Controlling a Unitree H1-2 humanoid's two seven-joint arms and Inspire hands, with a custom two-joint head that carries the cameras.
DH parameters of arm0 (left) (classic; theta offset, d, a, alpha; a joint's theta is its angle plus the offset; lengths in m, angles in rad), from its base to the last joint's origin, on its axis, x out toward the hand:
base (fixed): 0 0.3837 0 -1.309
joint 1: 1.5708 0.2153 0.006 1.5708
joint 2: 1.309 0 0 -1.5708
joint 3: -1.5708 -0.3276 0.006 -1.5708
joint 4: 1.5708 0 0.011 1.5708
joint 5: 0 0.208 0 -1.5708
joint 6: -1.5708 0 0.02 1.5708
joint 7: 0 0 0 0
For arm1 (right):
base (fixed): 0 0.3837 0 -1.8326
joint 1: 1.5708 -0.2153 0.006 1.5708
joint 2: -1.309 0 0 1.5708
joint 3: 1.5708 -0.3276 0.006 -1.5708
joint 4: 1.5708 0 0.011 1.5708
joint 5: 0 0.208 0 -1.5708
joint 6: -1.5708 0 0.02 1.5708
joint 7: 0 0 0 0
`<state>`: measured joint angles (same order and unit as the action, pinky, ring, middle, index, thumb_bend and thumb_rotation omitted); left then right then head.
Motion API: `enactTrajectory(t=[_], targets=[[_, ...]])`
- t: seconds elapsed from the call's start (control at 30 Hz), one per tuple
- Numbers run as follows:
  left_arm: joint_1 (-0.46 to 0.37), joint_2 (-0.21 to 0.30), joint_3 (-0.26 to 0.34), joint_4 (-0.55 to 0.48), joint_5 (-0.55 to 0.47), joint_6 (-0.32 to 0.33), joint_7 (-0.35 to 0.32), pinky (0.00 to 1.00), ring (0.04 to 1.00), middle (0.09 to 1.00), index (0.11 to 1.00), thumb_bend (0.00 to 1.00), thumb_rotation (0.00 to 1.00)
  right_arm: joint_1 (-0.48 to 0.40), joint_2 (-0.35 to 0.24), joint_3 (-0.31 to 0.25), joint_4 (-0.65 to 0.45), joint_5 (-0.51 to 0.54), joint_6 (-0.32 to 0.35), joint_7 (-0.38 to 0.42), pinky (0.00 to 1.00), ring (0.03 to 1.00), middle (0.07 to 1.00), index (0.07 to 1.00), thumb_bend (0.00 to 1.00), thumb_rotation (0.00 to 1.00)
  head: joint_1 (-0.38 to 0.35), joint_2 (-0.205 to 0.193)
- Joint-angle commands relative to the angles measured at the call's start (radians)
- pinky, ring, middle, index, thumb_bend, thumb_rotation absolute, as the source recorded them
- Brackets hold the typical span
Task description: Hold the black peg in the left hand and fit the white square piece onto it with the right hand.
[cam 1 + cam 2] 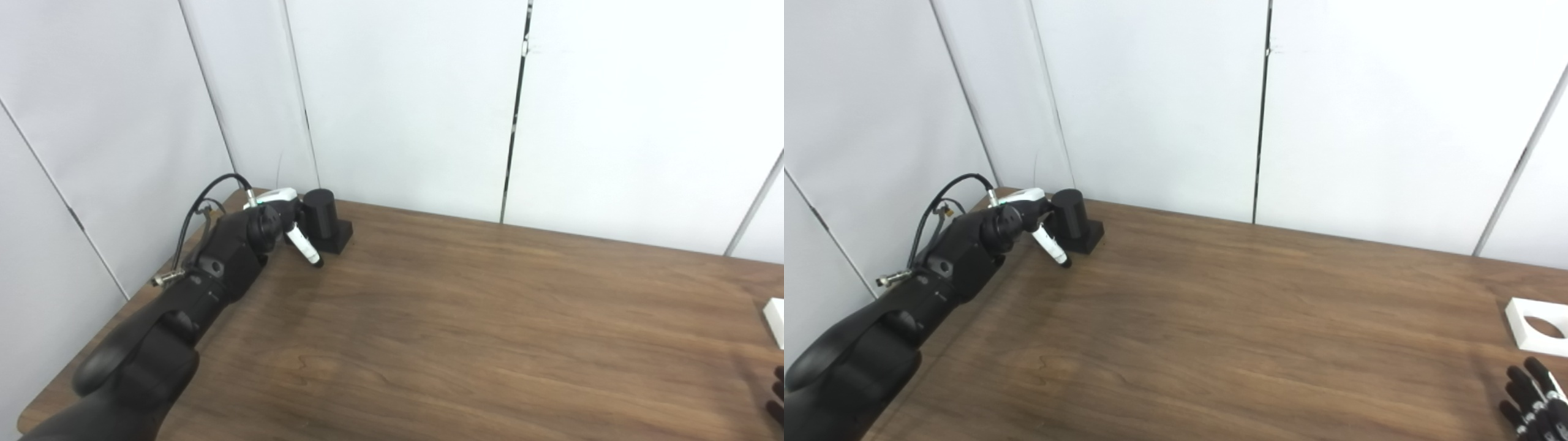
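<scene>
Right eye view gives us the nearest thing first: our right hand [1534, 395] low at the bottom right corner, only the fingers [1519, 383] peeking in, extended and a little apart, holding nothing. Just beyond them, not touching, the white square piece [1536, 326] lies flat on the wooden table [1243, 318], its round hole facing up, so that pickup is not yet made. Now across to the far left corner, well apart from all that: our left arm reaches out to the black peg [1069, 220], a dark cylinder upright on its square base, sitting on the tabletop. Our left hand [1029, 222] is right against it, one black-tipped white finger [1053, 248] angled down in front of the base; whether the others have closed around the cylinder we cannot tell, they are hidden behind the wrist. By our reckoning we're at the opening stage: peg not lifted, piece untouched, and the fitting all ahead.
</scene>
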<state>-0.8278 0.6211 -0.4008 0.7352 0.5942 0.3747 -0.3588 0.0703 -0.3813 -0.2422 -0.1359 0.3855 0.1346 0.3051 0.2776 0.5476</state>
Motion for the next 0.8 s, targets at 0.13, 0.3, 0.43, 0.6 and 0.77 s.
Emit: enactTrajectory(t=[0.13, 0.3, 0.43, 0.6, 0.77], targets=[[-0.046, 0.015, -0.012, 0.015, 0.029, -0.014, 0.011, 1.00, 1.000, 1.000, 0.934, 1.00, 0.19, 0.004, -0.025, -0.007, -0.017, -0.001, -0.007, 0.007, 1.00, 1.000, 0.973, 1.000, 0.73, 1.00, 0.001, 0.001], [-0.045, 0.016, -0.019, 0.033, 0.039, -0.027, 0.018, 1.00, 1.000, 0.983, 0.864, 0.90, 0.14, 0.004, -0.026, -0.006, -0.015, -0.002, -0.009, 0.009, 1.00, 1.000, 0.968, 1.000, 0.71, 1.00, 0.003, 0.003], [-0.042, 0.019, -0.025, 0.036, 0.047, -0.045, 0.020, 1.00, 0.993, 0.948, 0.717, 0.86, 0.15, 0.005, -0.028, -0.007, -0.019, 0.002, -0.001, 0.010, 1.00, 1.000, 0.968, 1.000, 0.71, 1.00, 0.006, 0.005], [-0.037, 0.012, 0.003, 0.032, 0.020, -0.037, 0.018, 0.99, 0.950, 0.863, 0.510, 0.56, 0.08, 0.003, -0.027, -0.007, -0.017, 0.002, 0.001, 0.007, 1.00, 1.000, 0.971, 1.000, 0.69, 1.00, 0.013, 0.009], [-0.035, 0.002, 0.027, 0.044, 0.005, -0.026, 0.039, 0.94, 0.932, 0.838, 0.486, 0.53, 0.06, -0.006, -0.021, 0.000, -0.013, 0.009, 0.006, 0.009, 1.00, 1.000, 0.969, 1.000, 0.68, 1.00, 0.015, 0.010]])
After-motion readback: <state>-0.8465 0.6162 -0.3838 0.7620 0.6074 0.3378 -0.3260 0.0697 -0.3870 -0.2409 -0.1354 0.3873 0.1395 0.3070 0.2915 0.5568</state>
